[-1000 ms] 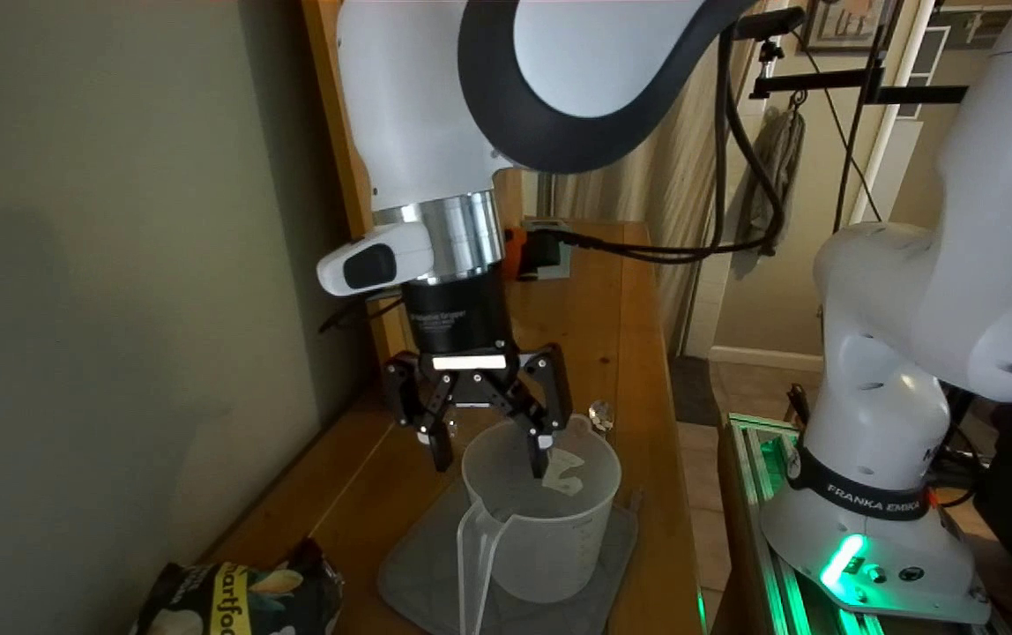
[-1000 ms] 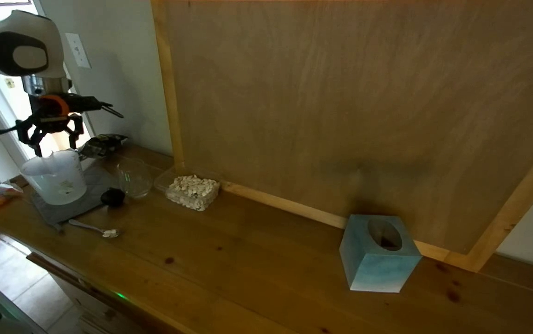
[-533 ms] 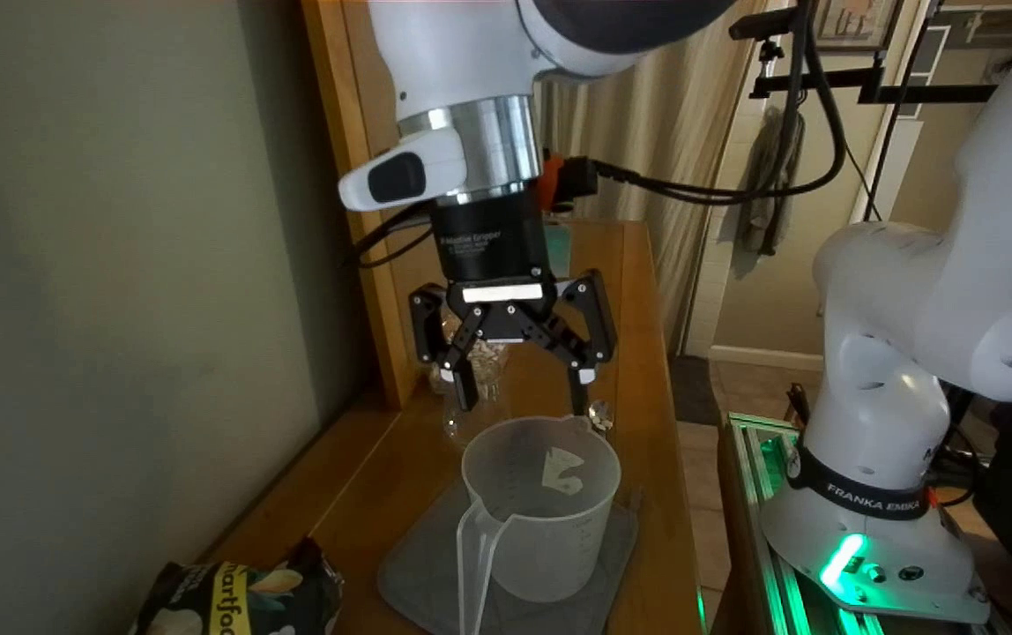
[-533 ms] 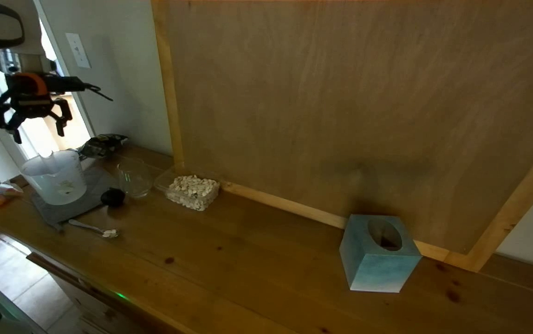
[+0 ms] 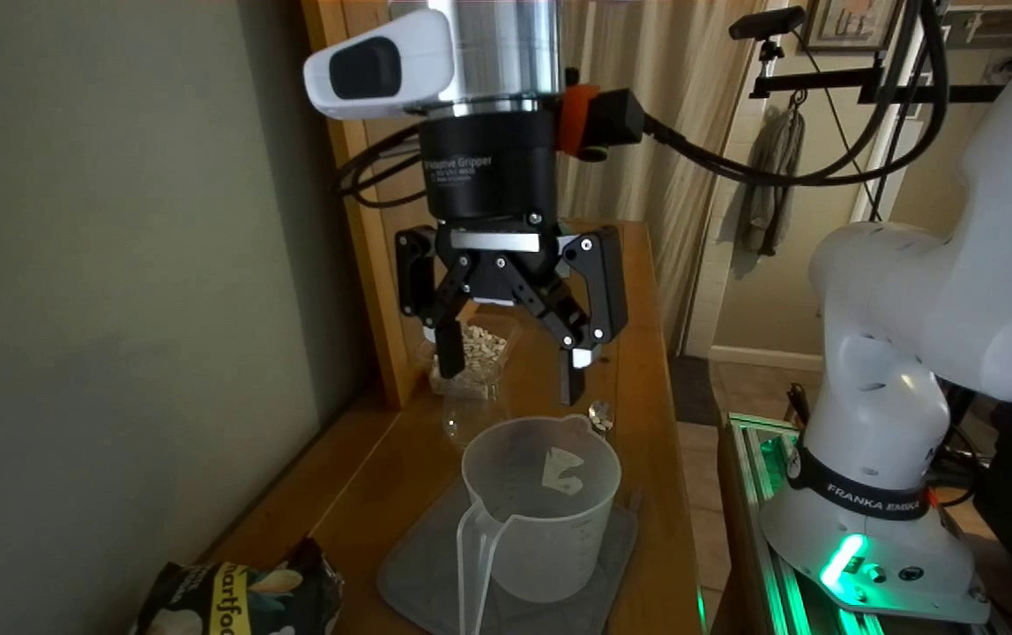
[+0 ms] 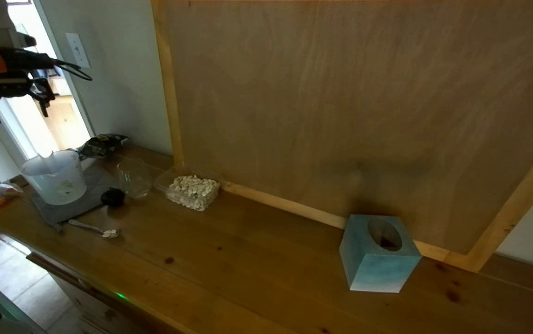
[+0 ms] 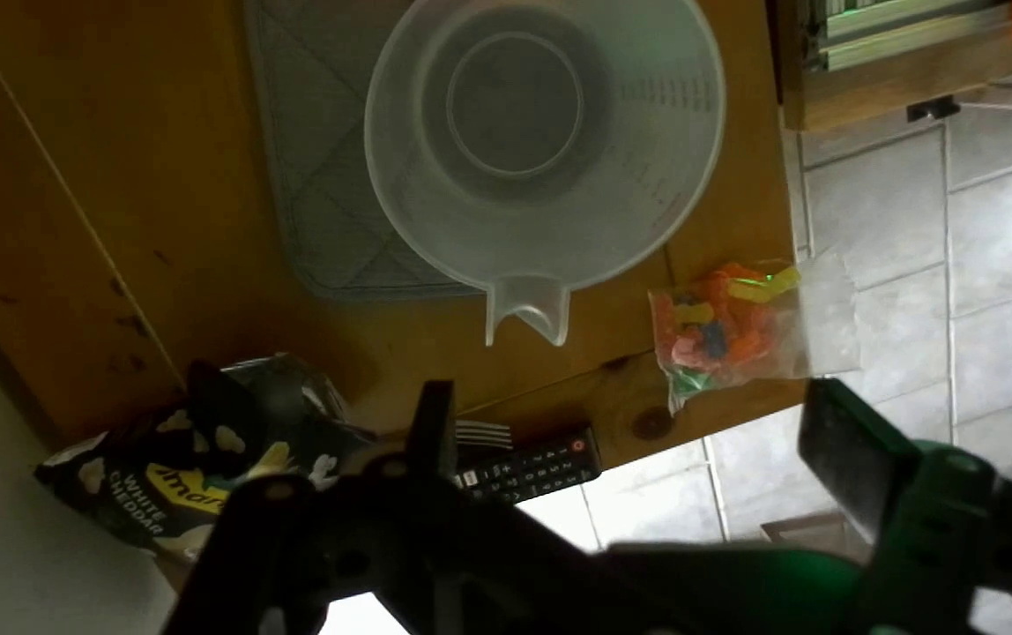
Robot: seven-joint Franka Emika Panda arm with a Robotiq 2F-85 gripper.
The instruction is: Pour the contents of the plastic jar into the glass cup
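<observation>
Fingers [image 5: 449,353] parted with nothing between them in both exterior views, the gripper [image 6: 21,118] hangs in an exterior view at the upper left of the frame, higher than the plastic jar [image 6: 55,183] and apart from it. The jar, tapered, translucent and whitish, stands upright at the left on a quilted grey mat [image 6: 99,178]. It should prove light and slightly springy, smooth enough to slip from a careless pinch; its handle [image 7: 527,295], near the middle of the wrist view, looks the surest hold. Its floor shows no contents there, so what there is to pour is unsure.

Farther right lie a slim spoon [image 6: 85,226] bearing a pale clump [image 6: 110,233], a glossy, crumpled snack bag [image 6: 103,146] and a dark rounded lump [image 6: 113,197], just left of the glass cup [image 6: 135,181]. Clear and short, the cup would be brittle and slick, best spared any knock from the jar; whether it holds anything cannot be told. Left of centre, a clear tub [image 6: 187,201] is heaped with rough pale flakes [image 6: 194,184]. At right, a blue-green box [image 6: 380,253], fading to white, has an oval hole in its top; the tabletop [image 6: 248,260] is knotted wood.
</observation>
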